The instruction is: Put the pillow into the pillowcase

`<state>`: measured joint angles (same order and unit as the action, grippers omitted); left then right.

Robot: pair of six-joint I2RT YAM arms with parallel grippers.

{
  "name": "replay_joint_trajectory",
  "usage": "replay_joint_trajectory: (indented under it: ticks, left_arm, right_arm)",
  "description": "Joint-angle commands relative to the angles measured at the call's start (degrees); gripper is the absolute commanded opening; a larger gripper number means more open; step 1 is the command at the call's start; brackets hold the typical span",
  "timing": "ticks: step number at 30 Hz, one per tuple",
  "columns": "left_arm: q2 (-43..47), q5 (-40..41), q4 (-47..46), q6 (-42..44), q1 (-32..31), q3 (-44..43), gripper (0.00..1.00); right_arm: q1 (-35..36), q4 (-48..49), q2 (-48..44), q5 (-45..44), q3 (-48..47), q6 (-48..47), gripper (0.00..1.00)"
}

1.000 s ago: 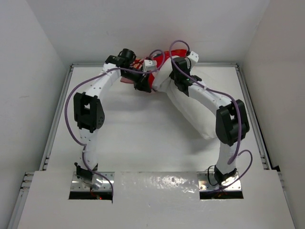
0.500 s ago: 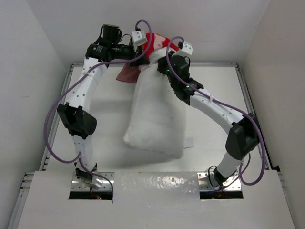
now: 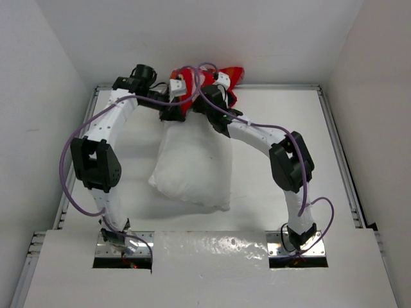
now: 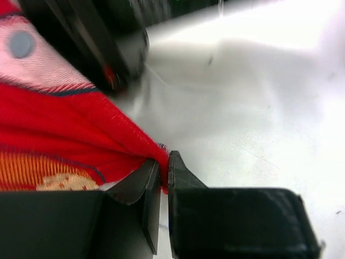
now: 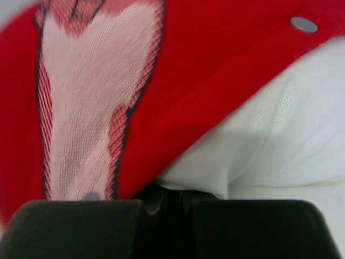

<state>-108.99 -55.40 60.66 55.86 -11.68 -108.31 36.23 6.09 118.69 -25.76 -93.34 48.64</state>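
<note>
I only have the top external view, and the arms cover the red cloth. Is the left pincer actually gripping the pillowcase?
Observer: Yes. In the left wrist view, the left pincer is shut on a red edge of the pillowcase, with the cloth pinched between its fingers.
Operator: And the right one?
Observer: In the right wrist view, the right pincer is shut as well. Red cloth runs into the pinch, and the white pillow bulges out from under the hem right beside it.
</note>
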Motion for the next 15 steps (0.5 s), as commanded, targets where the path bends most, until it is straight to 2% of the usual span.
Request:
replay_joint_trajectory:
  ticks: [1, 2, 3, 4, 5, 7, 8, 10, 11, 12, 14, 15]
  left_arm:
    - [7.47, 0.43, 14.83, 8.73, 0.08, 9.58, 0.04]
    - [7.74, 5.34, 14.75, 9.27, 0.17, 10.74, 0.13]
    - [7.48, 6.87, 14.75, 8.66, 0.43, 11.19, 0.23]
    - [7.30, 8.45, 14.83, 7.87, 0.69, 10.76, 0.41]
    - [6.95, 8.72, 14.83, 7.17, 1.22, 9.88, 0.49]
    - [6.42, 9.34, 14.75, 5.93, 1.49, 5.67, 0.59]
    - [6.25, 9.86, 14.49, 5.84, 1.49, 3.83, 0.61]
    - [5.37, 11.53, 11.87, 1.83, 1.49, -4.23, 0.65]
    - [5.02, 12.15, 10.54, 1.80, 1.49, -4.28, 0.65]
    - [4.58, 12.50, 8.87, -0.98, 1.49, -8.02, 0.65]
    - [3.70, 12.77, 1.77, -4.07, 1.40, -10.33, 0.53]
    - [3.52, 13.29, -2.00, -8.35, 1.31, -10.43, 0.36]
  right_arm:
    - [-1.25, 9.38, 2.06, 9.03, -3.15, -1.70, 0.00]
    - [-1.33, 9.29, 2.68, 11.84, -4.21, -2.93, 0.03]
    - [-1.25, 9.38, 2.42, 17.09, -3.87, -5.03, 0.14]
    - [-1.25, 10.60, 1.81, 19.15, -3.00, -6.18, 0.44]
    - [-1.25, 11.40, 0.85, 20.82, -1.68, -7.24, 0.57]
    - [-1.34, 12.55, -3.63, 22.51, 2.89, -12.15, 0.74]
    - [-1.25, 12.11, -5.21, 22.68, 3.94, -14.08, 0.84]
    - [-1.34, 7.91, -9.70, 22.86, 5.53, -22.06, 0.92]
    - [-1.42, 6.06, -11.10, 23.21, 5.62, -22.10, 0.93]
    - [-1.42, 1.69, -13.55, 23.82, 5.54, -25.84, 0.93]
    - [-1.77, -2.55, -15.85, 24.61, 5.80, -29.03, 0.83]
    - [-1.95, -5.79, -16.91, 24.88, 5.97, -31.13, 0.51]
